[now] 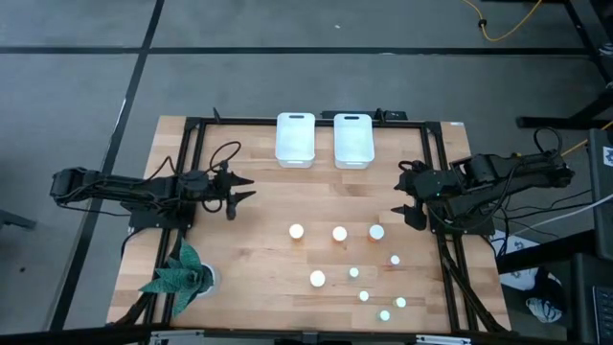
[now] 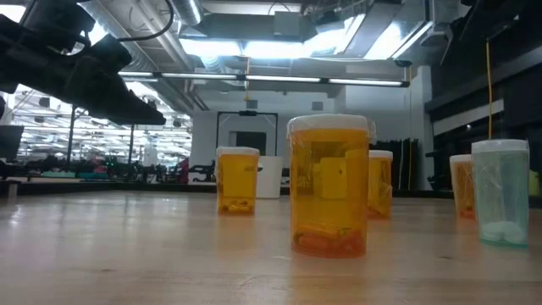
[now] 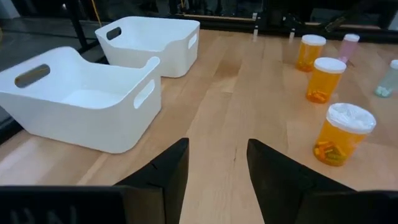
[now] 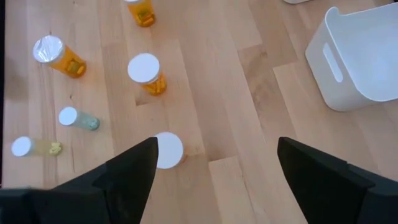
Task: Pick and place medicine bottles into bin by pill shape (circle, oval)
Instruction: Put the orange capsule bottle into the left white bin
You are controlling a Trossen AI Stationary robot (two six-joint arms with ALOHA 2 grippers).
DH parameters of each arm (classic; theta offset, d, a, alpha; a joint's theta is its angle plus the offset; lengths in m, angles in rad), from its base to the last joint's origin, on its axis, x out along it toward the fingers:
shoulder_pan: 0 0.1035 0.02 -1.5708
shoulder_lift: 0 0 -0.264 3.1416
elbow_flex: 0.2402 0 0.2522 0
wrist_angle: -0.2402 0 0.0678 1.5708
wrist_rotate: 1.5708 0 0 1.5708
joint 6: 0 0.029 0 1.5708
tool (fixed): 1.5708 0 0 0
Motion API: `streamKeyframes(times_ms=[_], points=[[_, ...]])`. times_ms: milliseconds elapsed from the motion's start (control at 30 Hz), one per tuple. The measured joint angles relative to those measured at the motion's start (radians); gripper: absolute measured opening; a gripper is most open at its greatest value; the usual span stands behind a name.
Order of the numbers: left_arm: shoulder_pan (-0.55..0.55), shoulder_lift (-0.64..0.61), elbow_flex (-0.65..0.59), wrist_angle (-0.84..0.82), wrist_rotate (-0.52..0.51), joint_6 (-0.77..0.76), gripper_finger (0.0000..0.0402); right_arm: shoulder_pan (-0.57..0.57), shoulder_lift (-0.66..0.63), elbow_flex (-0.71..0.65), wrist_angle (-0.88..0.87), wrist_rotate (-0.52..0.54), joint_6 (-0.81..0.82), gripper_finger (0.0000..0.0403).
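Note:
Several medicine bottles with white caps stand upright on the wooden table [image 1: 249,287]. The larger orange ones [image 1: 339,233] [image 2: 329,186] [image 3: 339,134] [image 4: 146,73] are mid-table. The smaller pale ones [image 1: 364,295] [image 2: 501,193] [image 4: 78,118] are toward the near right. Two white bins [image 1: 295,139] [image 1: 352,140] [image 3: 81,99] [image 4: 360,59] sit side by side at the far edge. My left gripper [image 1: 241,192] [image 3: 217,165] hovers open at the left, pointing toward the bottles. My right gripper [image 1: 407,206] [image 4: 217,165] hangs open above the right side, one orange bottle's cap [image 4: 168,150] below it.
A teal leafy object [image 1: 177,276] lies at the table's near left corner. A black frame [image 1: 192,125] runs round the table. Bare wood lies between the bins and the bottles.

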Motion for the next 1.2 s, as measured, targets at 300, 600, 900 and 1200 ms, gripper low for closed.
streamKeyframes(times_ms=[300, 600, 900, 1200], points=[[0.0, 0.0, 0.0, 0.0, 0.0, -0.109, 0.0155, 0.0, 0.0, 0.0, 0.042, 0.0, -0.009, 0.033], [0.0, 0.0, 0.0, 0.051, 0.0, -0.138, 0.0155, 0.0, 0.0, 0.0, 0.06, 0.002, -0.081, 0.033], [-0.049, 0.002, 0.038, 0.22, 0.049, -0.112, 0.0155, 0.0, 0.0, 0.0, 0.059, 0.0, -0.034, 0.033], [-0.138, 0.194, 0.373, -0.203, -0.071, -0.111, 0.0155, 0.0, 0.0, 0.0, 0.058, -0.001, -0.026, 0.033]])
